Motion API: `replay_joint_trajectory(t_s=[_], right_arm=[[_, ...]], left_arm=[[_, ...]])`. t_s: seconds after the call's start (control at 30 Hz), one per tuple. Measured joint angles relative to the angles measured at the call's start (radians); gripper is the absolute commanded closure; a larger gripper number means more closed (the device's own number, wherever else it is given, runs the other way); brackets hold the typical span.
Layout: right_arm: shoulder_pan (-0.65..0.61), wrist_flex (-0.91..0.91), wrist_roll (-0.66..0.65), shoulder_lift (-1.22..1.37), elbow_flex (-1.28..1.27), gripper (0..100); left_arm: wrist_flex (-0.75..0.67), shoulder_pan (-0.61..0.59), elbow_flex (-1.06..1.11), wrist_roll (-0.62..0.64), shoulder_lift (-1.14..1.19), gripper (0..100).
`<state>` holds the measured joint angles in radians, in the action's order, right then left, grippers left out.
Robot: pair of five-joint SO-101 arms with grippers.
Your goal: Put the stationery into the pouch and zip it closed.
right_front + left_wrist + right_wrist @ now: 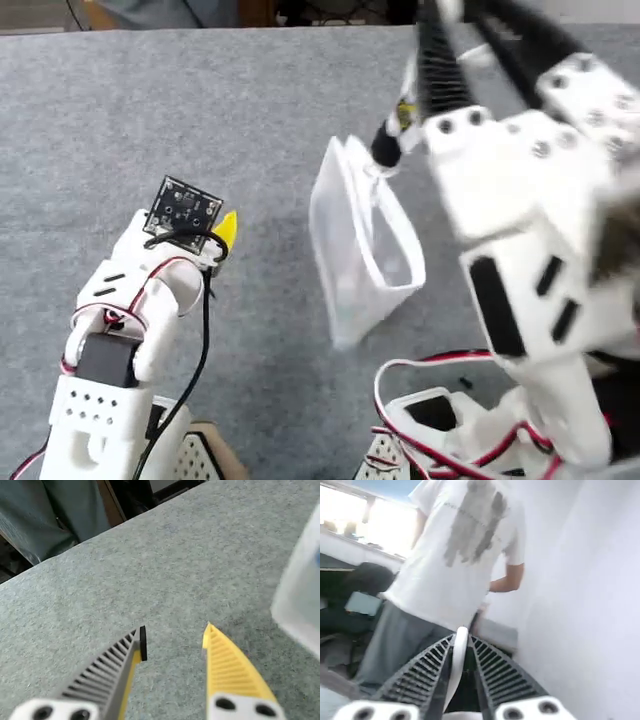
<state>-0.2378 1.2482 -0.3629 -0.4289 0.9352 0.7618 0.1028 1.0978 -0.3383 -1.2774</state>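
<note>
In the high view the pouch (365,240) is standing open-mouthed on the grey felt desk (200,100). It is thin, translucent and floppy, and its long axis is running away from the arms. The right arm (520,200) is hanging over it, carrying a slim white pen (398,120) whose dark end is pointing down at the far corner of the mouth; whether it is touching the rim I cannot tell. The left arm (130,310) is sitting well apart, with the pouch off to its right.

In the left wrist view the left gripper (175,642) is gaping and holding nothing, its ribbed fingers (227,665) — one grey, one yellow — hovering over bare felt.

In the right wrist view the right gripper (462,639) is clamping the pen lengthwise between black ribbed fingers. Being the nearer arm, it is likely needing to lower the pen dark end first.
</note>
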Motion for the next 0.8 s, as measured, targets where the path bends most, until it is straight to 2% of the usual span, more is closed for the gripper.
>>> replay_joint_trajectory(t_s=[0.23, 0.5, 0.6, 0.67, 0.8], right_arm=[[-0.006, 0.038, -0.051, 0.015, -0.003, 98.7], [-0.405, 0.315, -0.052, 0.015, -0.100, 98.7], [-0.460, 0.384, -0.054, 0.017, -0.094, 98.7], [-0.463, 0.410, -0.054, 0.015, -0.077, 98.7], [-0.434, 0.428, -0.054, 0.012, -0.055, 98.7]], left_arm=[[0.000, -0.002, 0.000, 0.000, 0.000, 79], [0.000, -0.002, 0.000, -0.002, 0.000, 79], [0.015, -0.002, 0.000, -0.002, 0.000, 79], [0.094, 0.021, -0.012, 0.000, -0.006, 79], [0.368, 0.144, -0.114, 0.002, -0.100, 79]])
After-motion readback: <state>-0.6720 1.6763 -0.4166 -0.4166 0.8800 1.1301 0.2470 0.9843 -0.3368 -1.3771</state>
